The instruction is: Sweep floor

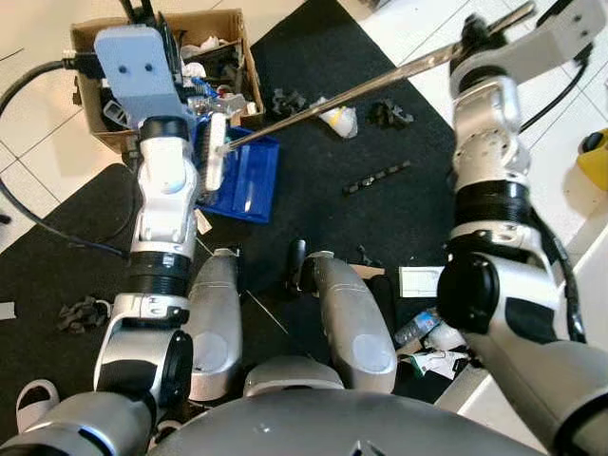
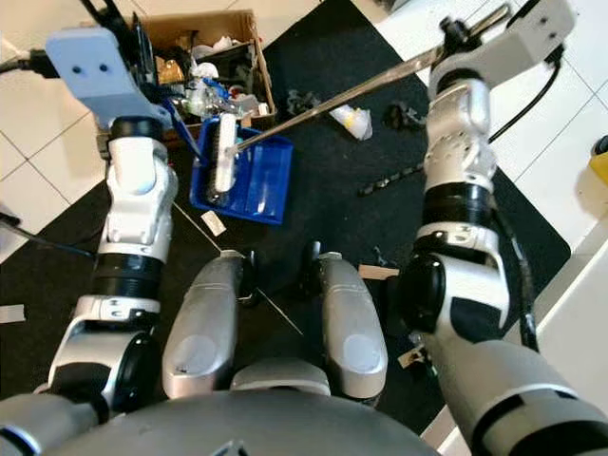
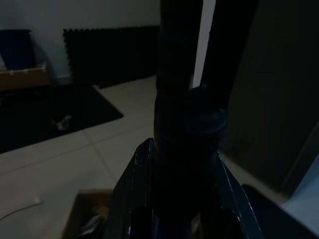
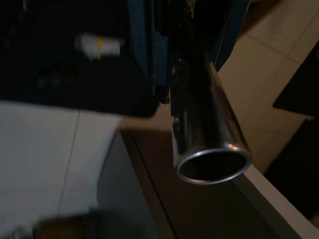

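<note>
I look down from the head and see one broom with a long silver pole point(image 1: 380, 81). My right end effector point(image 1: 475, 43) is clenched round the top of that pole, up high on my right. In the right wrist view the open round end of the pole point(image 4: 212, 164) sticks out past the fingers. The pole slants down across the black mat point(image 1: 313, 171) to one white brush head point(image 1: 216, 152). The brush head rests on one blue dustpan point(image 1: 249, 180).

My left arm is up, and its blue wrist block point(image 1: 138, 62) hides the left end effector point(image 3: 172, 164) from the head. In the left wrist view it is very dark, but the two black fingers grasp one dark upright handle point(image 3: 174, 99).

One brown cardboard box point(image 1: 228, 28) sits just behind the dustpan, full of mixed junk. On the mat I count three bits of litter near the pole: one white and yellow scrap point(image 1: 339, 119), one black clump point(image 1: 389, 114) and one thin black strip point(image 1: 375, 178). One more dark clump point(image 1: 283, 98) lies near the box. My two grey legs point(image 1: 347, 323) stand on the mat.
</note>
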You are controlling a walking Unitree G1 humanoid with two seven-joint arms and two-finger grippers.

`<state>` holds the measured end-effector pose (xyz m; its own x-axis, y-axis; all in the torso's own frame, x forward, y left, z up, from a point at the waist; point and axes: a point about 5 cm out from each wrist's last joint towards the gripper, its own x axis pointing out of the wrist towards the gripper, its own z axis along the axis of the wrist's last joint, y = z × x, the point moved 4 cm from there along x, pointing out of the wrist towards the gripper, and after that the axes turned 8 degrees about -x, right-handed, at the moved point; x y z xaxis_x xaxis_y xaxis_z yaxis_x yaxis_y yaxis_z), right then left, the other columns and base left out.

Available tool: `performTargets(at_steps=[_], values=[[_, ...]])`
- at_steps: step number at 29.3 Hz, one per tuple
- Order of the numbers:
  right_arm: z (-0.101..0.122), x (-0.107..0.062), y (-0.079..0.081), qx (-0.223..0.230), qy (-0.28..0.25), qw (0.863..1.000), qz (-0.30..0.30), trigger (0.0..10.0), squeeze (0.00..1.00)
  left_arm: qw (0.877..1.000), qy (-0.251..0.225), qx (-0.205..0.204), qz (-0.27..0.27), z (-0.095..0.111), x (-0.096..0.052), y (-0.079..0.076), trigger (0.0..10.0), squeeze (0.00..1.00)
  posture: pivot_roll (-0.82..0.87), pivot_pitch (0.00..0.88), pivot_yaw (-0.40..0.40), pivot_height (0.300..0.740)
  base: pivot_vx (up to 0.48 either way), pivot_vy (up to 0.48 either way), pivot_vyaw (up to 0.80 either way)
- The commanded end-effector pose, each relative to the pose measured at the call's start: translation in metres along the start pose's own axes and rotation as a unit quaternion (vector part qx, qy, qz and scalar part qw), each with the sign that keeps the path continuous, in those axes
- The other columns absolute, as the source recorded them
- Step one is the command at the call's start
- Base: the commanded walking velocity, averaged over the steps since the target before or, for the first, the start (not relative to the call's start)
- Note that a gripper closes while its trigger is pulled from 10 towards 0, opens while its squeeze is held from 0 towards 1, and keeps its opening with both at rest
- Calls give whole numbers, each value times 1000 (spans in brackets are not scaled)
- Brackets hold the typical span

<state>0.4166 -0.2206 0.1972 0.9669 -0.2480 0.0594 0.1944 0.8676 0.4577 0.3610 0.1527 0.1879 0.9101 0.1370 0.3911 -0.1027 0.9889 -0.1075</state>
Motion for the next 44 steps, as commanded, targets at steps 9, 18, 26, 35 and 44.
performTargets(at_steps=[9, 18, 26, 35, 44], values=[[120, 3, 7, -52, -176, 982, 47, 10000, 0, 996, -1, -78, -45, 5, 8, -43, 10000, 0, 107, 124, -132, 740, 0, 0, 0], [163, -5, -24, -82, -238, 968, 7, 10000, 0, 995, 6, -82, -65, 2, 14, -56, 10000, 0, 105, 85, -106, 740, 0, 0, 0], [191, -15, -62, -103, -271, 955, -57, 10000, 0, 997, -3, -62, -54, 5, 27, -45, 10000, 0, 101, 65, -88, 740, 0, 0, 0], [171, -27, -114, -254, -261, 917, -165, 10000, 0, 993, -99, -52, -31, 64, 66, -15, 10000, 0, 119, 39, -74, 740, 0, 0, 0], [122, -21, -107, -270, -223, 925, -143, 10000, 0, 985, -169, 13, -12, 108, 85, 23, 10000, 0, 141, 5, -56, 740, 0, 0, 0]])
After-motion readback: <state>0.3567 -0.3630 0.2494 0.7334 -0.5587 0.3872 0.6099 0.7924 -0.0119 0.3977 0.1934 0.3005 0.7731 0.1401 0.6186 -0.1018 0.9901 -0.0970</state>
